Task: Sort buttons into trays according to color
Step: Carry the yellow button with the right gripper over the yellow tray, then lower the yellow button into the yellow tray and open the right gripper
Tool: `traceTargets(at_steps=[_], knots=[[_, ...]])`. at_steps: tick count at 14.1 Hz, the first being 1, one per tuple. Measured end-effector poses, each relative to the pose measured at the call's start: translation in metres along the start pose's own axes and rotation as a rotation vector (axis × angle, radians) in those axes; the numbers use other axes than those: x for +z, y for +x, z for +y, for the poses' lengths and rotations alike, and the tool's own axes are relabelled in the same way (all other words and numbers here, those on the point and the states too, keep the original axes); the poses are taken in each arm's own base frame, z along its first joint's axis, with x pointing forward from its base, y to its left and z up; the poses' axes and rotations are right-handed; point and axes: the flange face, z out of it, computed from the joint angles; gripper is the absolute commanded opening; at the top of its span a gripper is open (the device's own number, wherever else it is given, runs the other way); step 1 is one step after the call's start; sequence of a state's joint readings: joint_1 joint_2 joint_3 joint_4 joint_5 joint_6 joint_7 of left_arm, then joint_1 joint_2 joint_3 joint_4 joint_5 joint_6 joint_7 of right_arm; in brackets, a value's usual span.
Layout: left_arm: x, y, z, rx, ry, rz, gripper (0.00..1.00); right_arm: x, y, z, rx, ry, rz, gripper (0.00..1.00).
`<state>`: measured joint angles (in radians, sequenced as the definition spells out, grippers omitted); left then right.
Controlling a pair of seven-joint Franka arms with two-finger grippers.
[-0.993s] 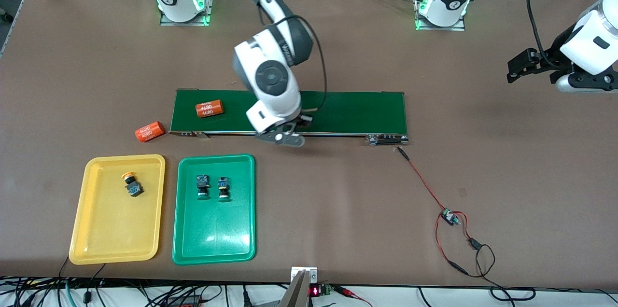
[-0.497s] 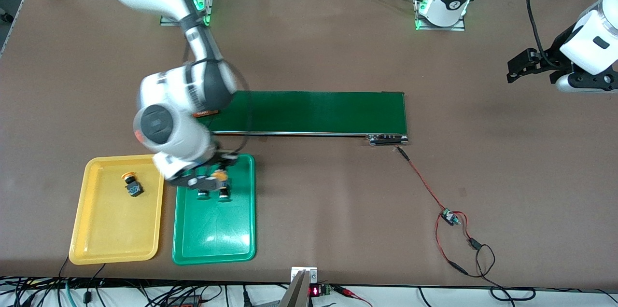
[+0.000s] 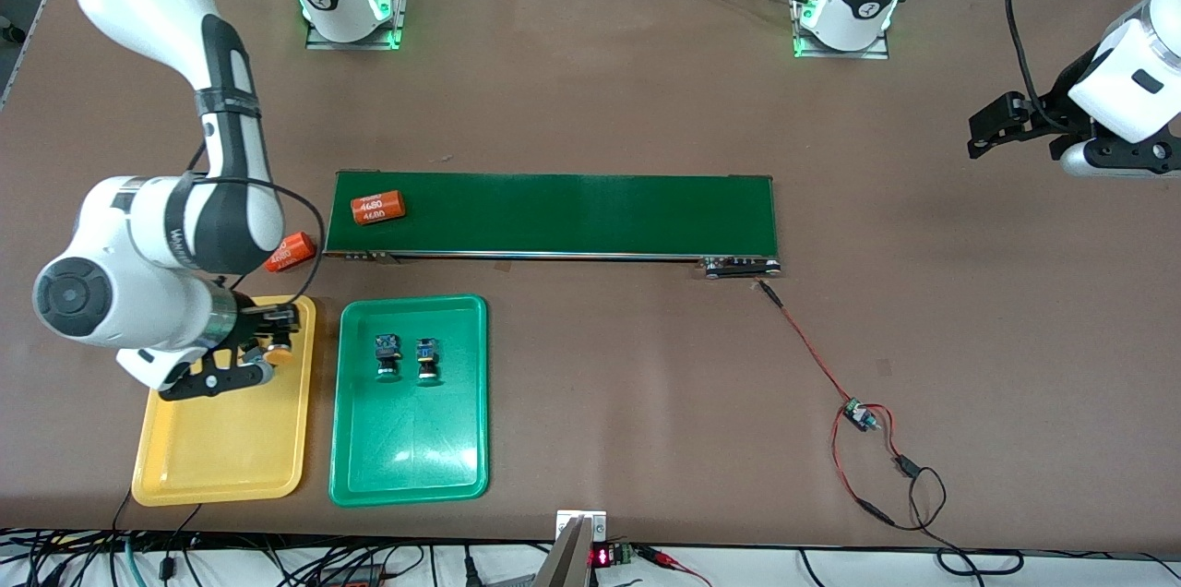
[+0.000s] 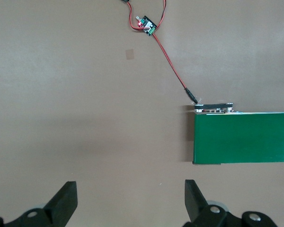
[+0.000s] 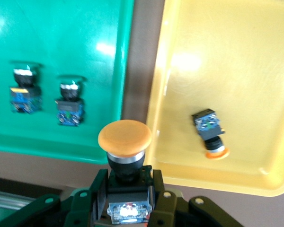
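Last yellow button in the claw, over the yellow tray.

The right gripper (image 3: 261,353) pinches a yellow-capped button (image 5: 125,142) by its body and hangs over the yellow tray (image 3: 221,467), which sits by the worktop's front corner at the right arm's end. One yellow button (image 5: 210,135) already lies in that tray; two green buttons (image 3: 406,358) lie in the green tray (image 3: 411,467) just beside it. Judging by this, only the release is left. The left gripper (image 4: 128,201) waits, spread and empty, over bare worktop near the belt (image 3: 572,213) end. Two orange cylinders (image 3: 378,207) are no part of the sort.
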<state>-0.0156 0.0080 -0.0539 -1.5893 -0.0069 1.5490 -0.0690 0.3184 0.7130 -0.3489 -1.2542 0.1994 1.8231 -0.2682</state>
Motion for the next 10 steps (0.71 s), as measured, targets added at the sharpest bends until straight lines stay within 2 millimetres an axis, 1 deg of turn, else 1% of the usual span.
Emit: traceTargets(at_steps=[2,4,5,6,8,9,10], knots=[[0.000,0.000,0.000,0.000,0.000,0.000,1.00,0.001,-0.006,0.029,-0.099,-0.024,-0.013,0.00],[0.000,0.000,0.000,0.000,0.000,0.000,1.00,0.005,-0.015,0.067,-0.218,-0.030,-0.024,0.00],[0.000,0.000,0.000,0.000,0.000,0.000,1.00,0.011,-0.018,0.088,-0.285,-0.035,-0.022,0.00],[0.000,0.000,0.000,0.000,0.000,0.000,1.00,0.019,-0.020,0.108,-0.341,-0.048,-0.012,0.00],[0.000,0.000,0.000,0.000,0.000,0.000,1.00,0.043,-0.025,0.148,-0.430,-0.069,-0.002,0.00],[0.000,0.000,0.000,0.000,0.000,0.000,1.00,0.056,-0.028,0.166,-0.468,-0.077,0.002,0.00],[0.000,0.000,0.000,0.000,0.000,-0.001,1.00,0.069,-0.029,0.180,-0.491,-0.083,0.013,0.00]])
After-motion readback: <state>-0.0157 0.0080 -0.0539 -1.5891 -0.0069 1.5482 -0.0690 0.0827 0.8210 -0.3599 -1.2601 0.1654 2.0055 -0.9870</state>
